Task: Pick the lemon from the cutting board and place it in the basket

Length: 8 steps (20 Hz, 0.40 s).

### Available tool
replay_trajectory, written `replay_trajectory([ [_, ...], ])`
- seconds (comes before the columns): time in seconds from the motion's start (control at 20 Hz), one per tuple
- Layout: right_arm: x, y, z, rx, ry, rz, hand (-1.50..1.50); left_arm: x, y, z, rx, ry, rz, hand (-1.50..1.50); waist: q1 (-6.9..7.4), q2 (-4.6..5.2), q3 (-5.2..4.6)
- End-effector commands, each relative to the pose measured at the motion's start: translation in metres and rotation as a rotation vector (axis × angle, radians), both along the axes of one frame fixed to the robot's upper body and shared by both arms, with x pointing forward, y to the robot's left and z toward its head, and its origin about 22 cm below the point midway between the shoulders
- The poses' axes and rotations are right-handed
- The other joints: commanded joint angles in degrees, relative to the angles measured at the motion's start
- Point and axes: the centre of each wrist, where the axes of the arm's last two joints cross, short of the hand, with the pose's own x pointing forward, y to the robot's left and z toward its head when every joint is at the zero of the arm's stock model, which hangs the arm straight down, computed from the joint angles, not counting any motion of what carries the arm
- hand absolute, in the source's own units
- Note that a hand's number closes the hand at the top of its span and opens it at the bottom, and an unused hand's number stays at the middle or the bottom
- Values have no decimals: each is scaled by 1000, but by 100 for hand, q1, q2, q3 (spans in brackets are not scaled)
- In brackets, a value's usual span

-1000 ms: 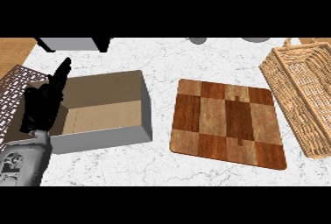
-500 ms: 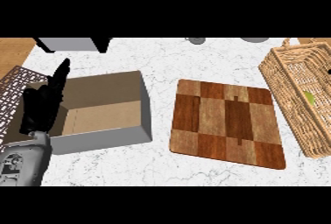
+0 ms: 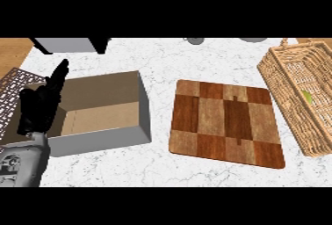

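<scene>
The cutting board point(image 3: 227, 124) stays bare, a yellow-green lemon point(image 3: 307, 96) shows inside the right-hand basket point(image 3: 304, 88), and the left robot hand point(image 3: 40, 105) rests open, so the placing looks done.

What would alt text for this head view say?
A bare wooden cutting board lies mid-counter; a yellow-green lemon shows inside the wicker basket at right. The left hand rests open, fingers up, beside a grey box.
</scene>
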Motion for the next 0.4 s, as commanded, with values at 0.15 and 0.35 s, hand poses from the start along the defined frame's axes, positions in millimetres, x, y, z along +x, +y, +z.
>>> replay_trajectory([
  [0.15, -60, -72, 10, 118, -26, -99, -150, -11, -6, -38, -58, 171, 15, 0, -65, 104, -94],
  [0.35, -101, -106, 8, 139, -58, -109, -150, -13, 9, -38, -39, 156, 25, 0, -57, 114, -90],
])
